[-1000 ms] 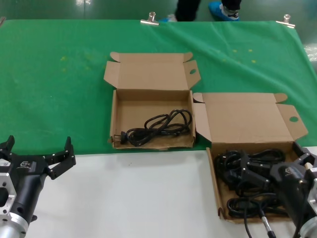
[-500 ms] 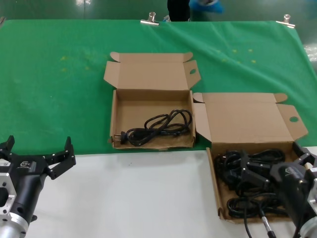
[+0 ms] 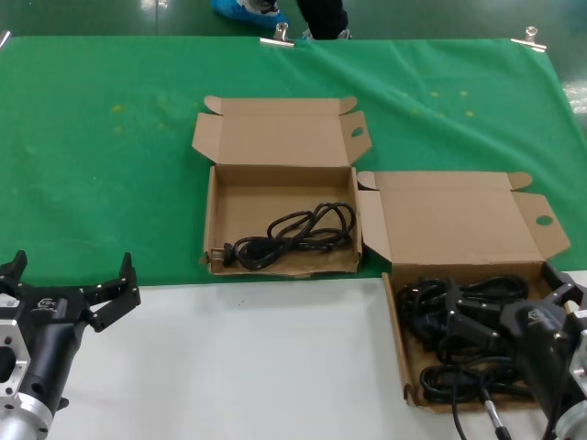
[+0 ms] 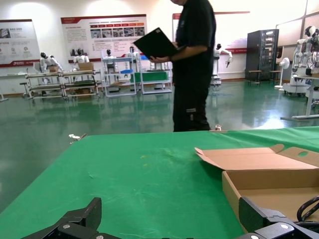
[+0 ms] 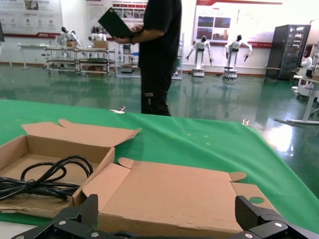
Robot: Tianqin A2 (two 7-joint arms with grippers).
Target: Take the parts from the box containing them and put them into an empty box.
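Note:
The box containing the parts [image 3: 394, 341] sits at the front right, its wide-winged lid [image 3: 454, 220] folded back. Several black power cords [image 3: 427, 304] are piled inside. My right gripper [image 3: 504, 289] hangs open just above that pile, holding nothing; the right wrist view looks between its fingertips [image 5: 167, 209] onto the lid [image 5: 169, 191]. The other box [image 3: 248, 194], in the middle of the green cloth, holds one coiled cord [image 3: 293, 234], also seen as a cord [image 5: 45, 177] from the right wrist. My left gripper [image 3: 71, 275] waits open and empty at the front left, fingertips [image 4: 170, 214] spread.
A green cloth [image 3: 110, 165] covers the far part of the table and a white surface [image 3: 257, 367] the near part. Three metal clips [image 3: 277, 37] hold the cloth at the far edge. A person in black [image 4: 192, 69] stands beyond that edge.
Neither arm nor any cord has moved. Only the person's feet beyond the table's far edge have shifted to the left.

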